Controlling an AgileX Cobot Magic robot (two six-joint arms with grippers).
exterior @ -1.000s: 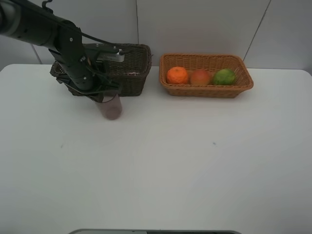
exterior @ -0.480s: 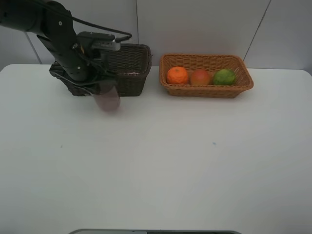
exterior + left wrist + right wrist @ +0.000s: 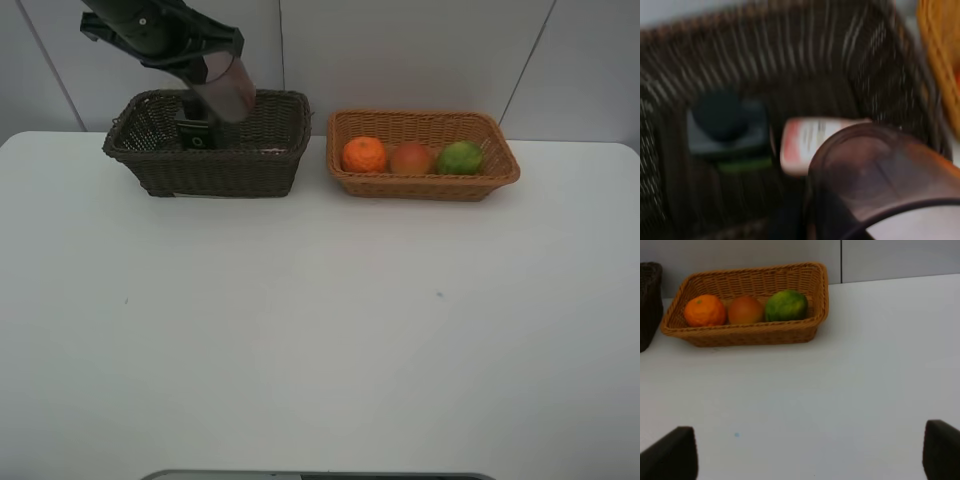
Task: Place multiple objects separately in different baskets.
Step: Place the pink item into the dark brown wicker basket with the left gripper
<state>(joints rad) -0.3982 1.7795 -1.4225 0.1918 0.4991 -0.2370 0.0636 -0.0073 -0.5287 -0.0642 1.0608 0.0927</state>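
- The left gripper [image 3: 208, 72] is gripping the translucent pink-purple cup [image 3: 226, 90], holding it tilted in the air above the dark brown basket [image 3: 215, 170].
- The dark green pump bottle [image 3: 725, 125] is standing and the slim pink bottle [image 3: 812, 140] is lying inside the dark brown basket, side by side under the cup.
- The orange [image 3: 364, 154], the peach-like fruit [image 3: 410, 158] and the green citrus [image 3: 460, 157] are sitting in a row in the light tan basket [image 3: 425, 186].
- The right gripper [image 3: 810, 450] is hovering over the white table [image 3: 320, 330] with its fingers [image 3: 672, 455] spread wide, holding nothing.
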